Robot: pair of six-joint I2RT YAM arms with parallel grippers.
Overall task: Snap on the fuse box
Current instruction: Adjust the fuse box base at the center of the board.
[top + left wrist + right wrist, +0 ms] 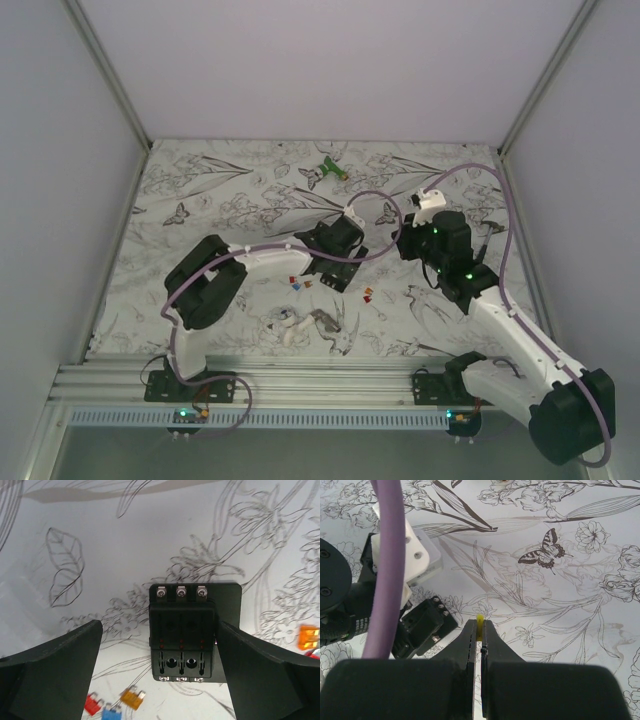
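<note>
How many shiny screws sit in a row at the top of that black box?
3: left screw, middle screw, right screw, along the upper edge of the fuse box, left wrist view. Others may be hidden.

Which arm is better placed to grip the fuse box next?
Left. The left gripper is open, with the fuse box lying between its fingers. The right gripper is shut on a small yellow piece, off to one side of the box.
</note>
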